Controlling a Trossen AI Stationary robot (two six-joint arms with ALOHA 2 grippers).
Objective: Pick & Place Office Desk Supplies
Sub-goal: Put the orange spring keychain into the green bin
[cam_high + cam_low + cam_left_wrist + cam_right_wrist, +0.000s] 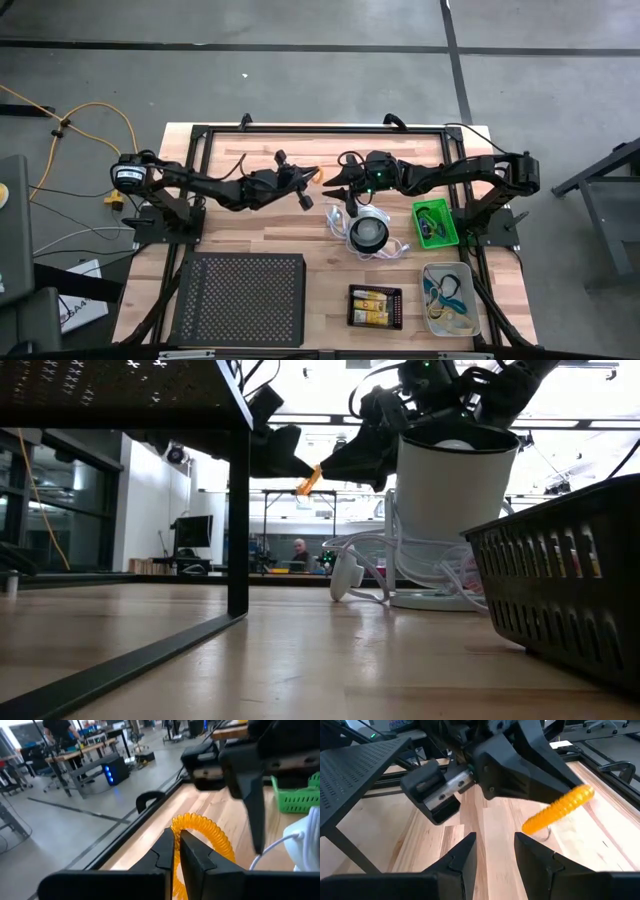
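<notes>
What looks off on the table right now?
Nothing spilled or damaged. The one oddity: the orange coiled loop is up in the air, pinched in the shut left pincer above the table, with the open right pincer facing it. The white cord sprawls loosely around the round white-and-black object.

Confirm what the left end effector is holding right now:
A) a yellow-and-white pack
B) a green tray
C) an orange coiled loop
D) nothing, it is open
C: the left end effector is shut on the orange coiled loop, which sticks out from it above the table, while the open right end effector faces it and the loop from close by.
</notes>
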